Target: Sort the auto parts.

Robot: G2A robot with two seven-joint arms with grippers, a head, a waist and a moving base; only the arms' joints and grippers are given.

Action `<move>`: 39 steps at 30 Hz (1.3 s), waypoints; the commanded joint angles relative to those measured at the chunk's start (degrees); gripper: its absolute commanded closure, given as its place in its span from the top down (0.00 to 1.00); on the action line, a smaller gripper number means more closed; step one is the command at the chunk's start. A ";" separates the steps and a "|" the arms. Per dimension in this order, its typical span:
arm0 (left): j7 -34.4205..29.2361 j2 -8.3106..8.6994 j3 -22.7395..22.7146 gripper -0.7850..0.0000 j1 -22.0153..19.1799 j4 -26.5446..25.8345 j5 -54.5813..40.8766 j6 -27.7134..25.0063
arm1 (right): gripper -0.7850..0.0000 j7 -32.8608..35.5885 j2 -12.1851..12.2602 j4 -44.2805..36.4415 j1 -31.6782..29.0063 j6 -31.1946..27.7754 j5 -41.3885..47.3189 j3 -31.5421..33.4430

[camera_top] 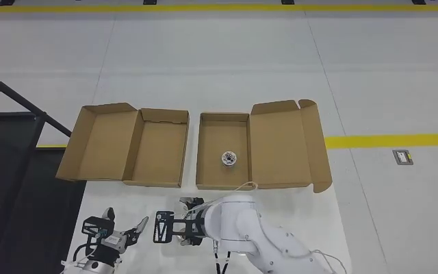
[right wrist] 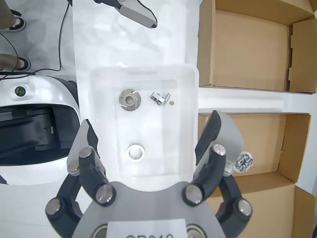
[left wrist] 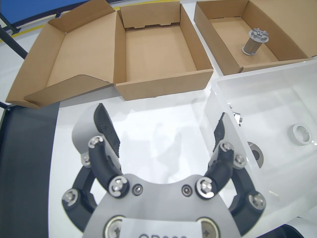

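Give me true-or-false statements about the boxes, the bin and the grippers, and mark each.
Both cardboard boxes are empty. False: the right box holds one cylindrical part; the left box is empty.
The left gripper is open. True.
The right arm grips a ring. False: the right gripper is open; the ring lies in the clear bin.
A flanged disc lies in the clear bin. True.

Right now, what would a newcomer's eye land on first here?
Two open cardboard boxes sit side by side: the left box and the right box, which holds one upright grey metal part. Nearer the robot, a clear bin holds a flanged disc, a ring and a small bracket. The left gripper and right gripper are open near it.
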 commanded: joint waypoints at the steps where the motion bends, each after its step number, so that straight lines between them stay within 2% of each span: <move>1: 0.00 0.00 0.00 1.00 0.00 0.00 0.00 0.00 | 1.00 0.09 0.00 0.00 0.00 -0.02 0.00 0.00; 7: 0.00 0.00 0.00 1.00 0.00 0.00 0.00 0.00 | 1.00 0.14 0.01 0.36 -0.01 0.33 -0.45 0.00; 13: 0.00 0.00 0.00 1.00 0.00 0.00 0.00 0.00 | 1.00 -2.18 0.11 2.09 -0.70 0.58 -5.66 -1.89; 24: 0.00 0.00 0.00 1.00 0.00 0.00 0.00 0.00 | 1.00 -2.14 4.03 -0.73 -9.29 -2.24 -10.23 1.82; 26: 0.00 0.00 0.00 1.00 0.00 0.00 0.00 0.00 | 0.94 -2.07 4.76 -0.39 -10.25 -2.17 -10.41 2.36; 29: 0.00 0.00 0.00 1.00 0.00 0.00 0.00 0.00 | 0.94 -0.54 5.52 -0.57 -11.07 -0.64 -10.95 3.33; 33: 0.00 0.00 0.00 1.00 0.00 0.00 0.00 0.00 | 0.84 -0.75 6.22 -0.93 -11.70 -0.85 -10.53 4.35; 35: 0.00 0.00 0.00 1.00 0.00 0.00 0.00 0.00 | 0.84 -0.71 6.45 -0.45 -11.56 -0.81 -10.10 4.36; 36: 0.00 0.00 0.00 1.00 0.00 0.00 0.00 0.00 | 0.79 -0.82 6.52 -0.03 -11.43 -0.92 -9.70 4.16; 39: 0.00 0.00 0.00 1.00 0.00 0.00 0.00 0.00 | 0.74 0.19 6.55 1.28 -10.60 0.09 -9.38 3.55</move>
